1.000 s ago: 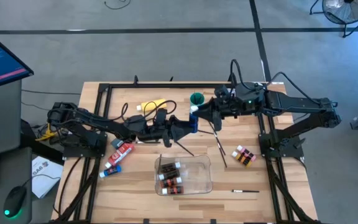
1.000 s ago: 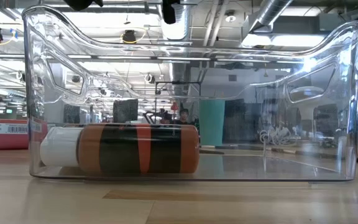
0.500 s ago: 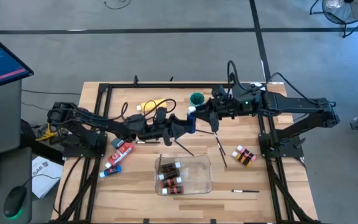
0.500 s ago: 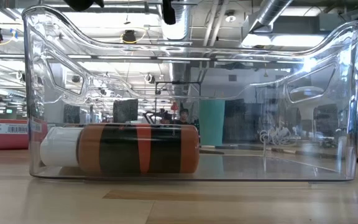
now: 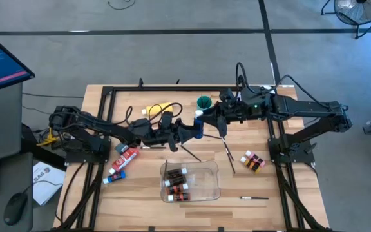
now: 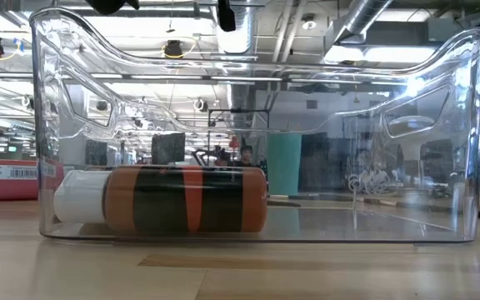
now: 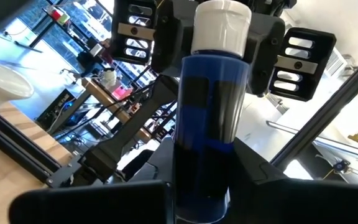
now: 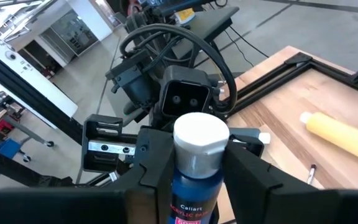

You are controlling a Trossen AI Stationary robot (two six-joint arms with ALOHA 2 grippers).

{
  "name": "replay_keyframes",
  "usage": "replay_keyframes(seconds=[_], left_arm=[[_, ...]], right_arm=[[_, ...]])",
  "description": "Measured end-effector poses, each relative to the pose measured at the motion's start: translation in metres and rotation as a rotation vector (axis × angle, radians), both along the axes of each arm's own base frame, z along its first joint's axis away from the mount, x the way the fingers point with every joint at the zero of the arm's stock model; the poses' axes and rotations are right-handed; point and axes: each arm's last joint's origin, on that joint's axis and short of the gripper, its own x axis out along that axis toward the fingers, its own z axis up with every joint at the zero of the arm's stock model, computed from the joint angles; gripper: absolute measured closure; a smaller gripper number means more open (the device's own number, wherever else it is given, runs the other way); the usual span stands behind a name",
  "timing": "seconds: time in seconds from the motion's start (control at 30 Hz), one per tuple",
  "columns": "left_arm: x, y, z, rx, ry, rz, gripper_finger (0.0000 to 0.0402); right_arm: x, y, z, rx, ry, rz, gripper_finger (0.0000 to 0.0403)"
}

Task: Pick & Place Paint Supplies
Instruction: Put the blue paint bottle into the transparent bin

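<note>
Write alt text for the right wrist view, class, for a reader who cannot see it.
A blue paint bottle with a white cap stands between the right gripper's dark fingers, the left gripper facing it. A yellow bottle lies on the wooden table.

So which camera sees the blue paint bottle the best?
The left wrist view: the blue paint bottle fills it, white cap to base. The right wrist view shows mostly its cap and shoulder. The high view shows a small blue spot between the left gripper and right gripper. The low view misses it.
</note>
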Motion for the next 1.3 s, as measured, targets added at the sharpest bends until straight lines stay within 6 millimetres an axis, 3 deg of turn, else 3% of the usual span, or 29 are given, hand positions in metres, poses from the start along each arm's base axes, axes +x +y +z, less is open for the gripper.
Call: replay_keyframes(seconds=[0.43, 0.87, 1.0, 1.17, 1.3], left_arm=[[-0.005, -0.003, 0.007, 0.0, -0.02, -0.005, 0.0363], [-0.01, -0.002, 0.015, 0.015, -0.054, 0.006, 0.0365], [-0.011, -0.002, 0.017, 0.015, -0.06, 0.005, 0.0366], [-0.016, -0.004, 0.024, 0.033, -0.077, 0.005, 0.0366], [-0.021, -0.001, 0.031, 0.036, -0.101, 0.007, 0.0368]], right_arm=[[-0.009, 0.004, 0.008, -0.018, -0.033, 0.019, 0.0163], [-0.036, 0.013, 0.017, -0.037, -0.022, 0.035, 0.0154], [-0.039, 0.028, 0.012, -0.054, 0.036, 0.102, 0.0154], [-0.047, 0.067, 0.004, -0.123, 0.065, 0.274, 0.0154], [-0.052, 0.086, 0.002, -0.169, 0.052, 0.305, 0.0154]])
